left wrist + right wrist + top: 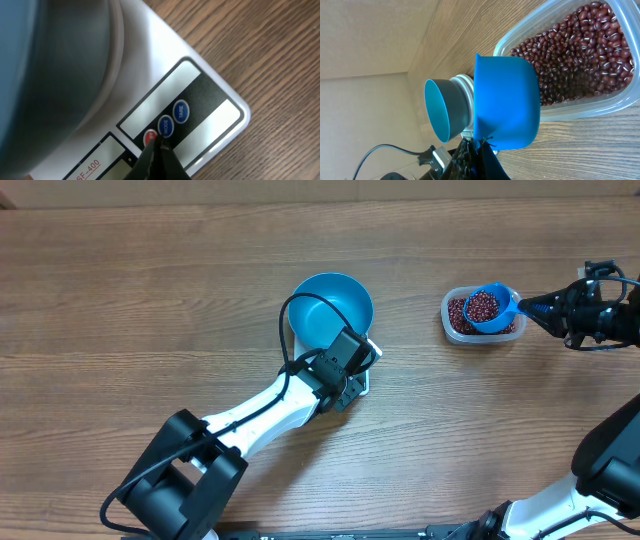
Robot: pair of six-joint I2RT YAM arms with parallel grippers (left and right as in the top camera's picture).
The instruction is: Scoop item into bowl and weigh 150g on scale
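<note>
The teal bowl [332, 302] stands on the white scale [361, 386], which is mostly hidden under it and my left arm. In the left wrist view my left gripper [157, 145] is shut and empty, its tips resting on the red button [149, 137] of the scale's [220, 125] front panel, with the bowl [50, 75] close at the left. My right gripper [545, 306] is shut on the handle of a bright-blue scoop [487, 308] full of beans [483, 304], held over the clear tub [456, 318]. From the right wrist, the scoop [506, 100] hangs above the tub's beans [580, 50].
Two blue buttons [173, 119] sit beside the red one. The clear tub [600, 107] stands at the right of the wooden table [150, 290], about a hand's width from the bowl [441, 109]. My left arm reaches in from the front left.
</note>
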